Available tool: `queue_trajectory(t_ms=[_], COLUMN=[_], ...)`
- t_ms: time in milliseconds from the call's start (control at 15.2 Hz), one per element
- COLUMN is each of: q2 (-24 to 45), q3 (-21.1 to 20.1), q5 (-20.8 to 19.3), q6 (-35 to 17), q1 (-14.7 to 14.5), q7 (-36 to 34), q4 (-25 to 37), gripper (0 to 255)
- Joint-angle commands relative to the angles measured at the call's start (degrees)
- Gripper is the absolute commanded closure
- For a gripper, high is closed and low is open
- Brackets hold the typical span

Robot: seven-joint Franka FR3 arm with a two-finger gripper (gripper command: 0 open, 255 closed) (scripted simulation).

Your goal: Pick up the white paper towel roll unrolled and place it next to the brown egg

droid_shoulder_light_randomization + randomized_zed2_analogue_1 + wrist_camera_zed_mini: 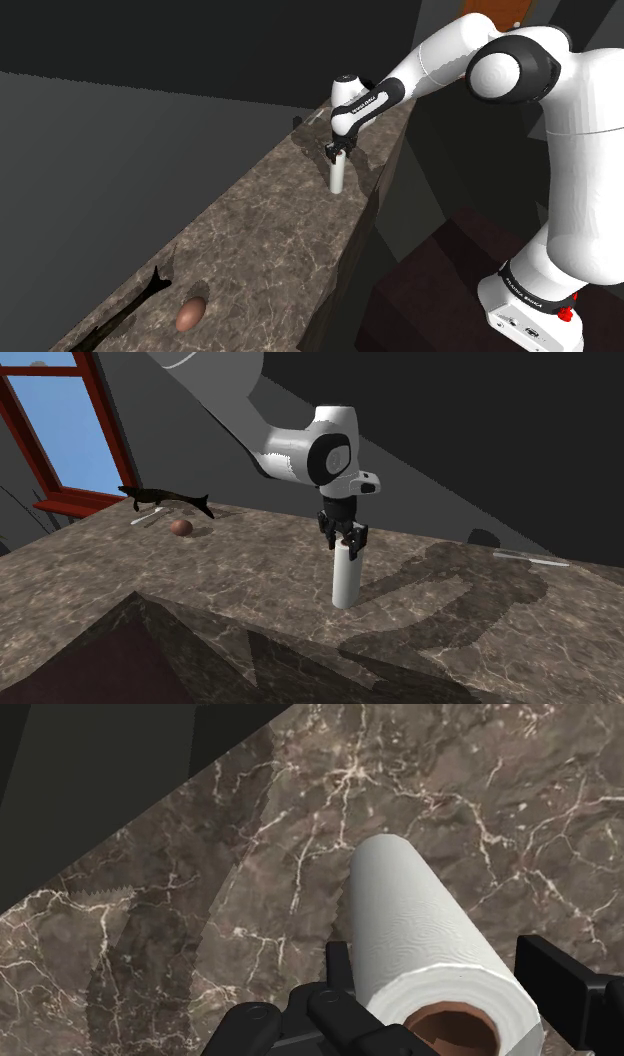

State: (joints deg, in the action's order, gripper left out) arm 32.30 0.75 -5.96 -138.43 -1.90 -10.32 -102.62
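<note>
One white cylindrical paper towel roll (338,176) is stood upright on a long brown marble-patterned counter (270,230), towards the counter's far end in the shoulder view and close to its right-hand edge there. The roll's surface is embossed with a fine ripple texture, as seen in the wrist view, and a brown cardboard core (452,1029) is exposed at its upper end. The counter top is glossy, mottled dark brown and crossed by pale branching veins.

The all-black two-finger gripper (343,542) is positioned directly above the roll, pointing straight down. The jaws are spread wide, with one finger (338,966) placed on each side of the roll's upper end. The fingers are set at about the roll's width, and the roll is not seen to be lifted; its base is rested on the counter.

One smooth brown oval egg (190,315) is laid on the counter at the near end in the shoulder view, well apart from the roll. In the second exterior view the egg is located at the far left, below a red-framed window (45,452).

The white arm (520,70) with rounded glossy segments is extended from the right of the shoulder view towards the roll.
</note>
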Motion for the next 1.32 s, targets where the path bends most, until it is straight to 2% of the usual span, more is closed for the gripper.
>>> queue_trajectory(t_ms=[0, 462, 1254], q2=[0.0, 0.0, -5.6], q3=[0.0, 0.0, -0.2], q5=[0.0, 0.0, 0.4], q6=[0.0, 0.0, 6.8], q1=[0.0, 0.0, 0.1], q7=[0.0, 0.0, 0.7], q4=[0.0, 0.0, 1.2], gripper=[255, 255, 255])
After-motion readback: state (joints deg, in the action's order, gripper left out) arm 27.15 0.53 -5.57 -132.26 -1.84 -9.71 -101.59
